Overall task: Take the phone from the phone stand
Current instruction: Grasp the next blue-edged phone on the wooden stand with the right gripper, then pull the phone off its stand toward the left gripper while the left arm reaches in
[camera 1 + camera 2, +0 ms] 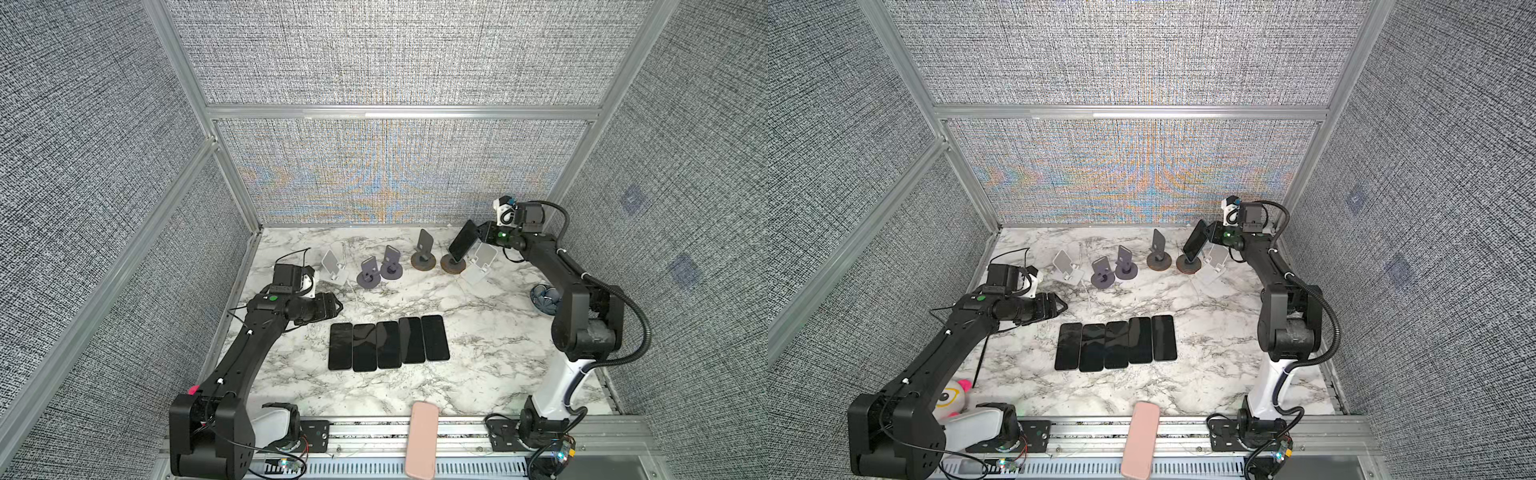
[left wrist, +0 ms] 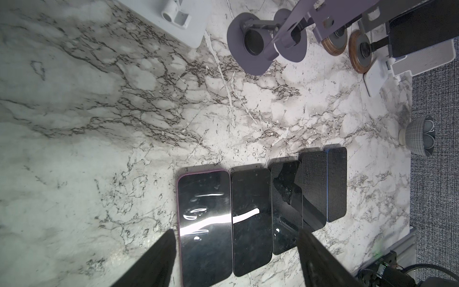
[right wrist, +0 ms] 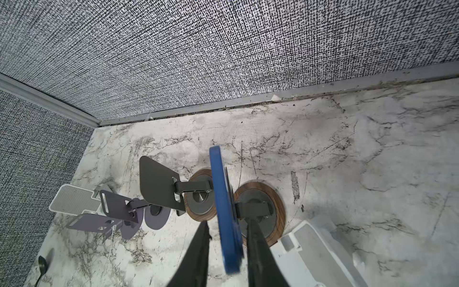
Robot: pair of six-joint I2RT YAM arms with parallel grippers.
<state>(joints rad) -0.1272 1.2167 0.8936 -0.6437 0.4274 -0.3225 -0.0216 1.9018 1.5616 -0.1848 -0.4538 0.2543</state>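
Checking both top views: the phone [image 1: 462,242] leans in the wood-based phone stand [image 1: 454,265] at the back of the tabletop [image 1: 478,374], right of centre, its long axis tilted up toward the right pincer [image 1: 473,236], which meets its upper half. The left pincer [image 1: 337,307] is well apart. Left wrist view: left pincer [image 2: 236,231] wide, empty, above five flat phones [image 2: 250,218]. Right wrist view: narrow jaws flank the blue phone's [image 3: 224,211] faces; whether they pinch firmly, cannot tell.
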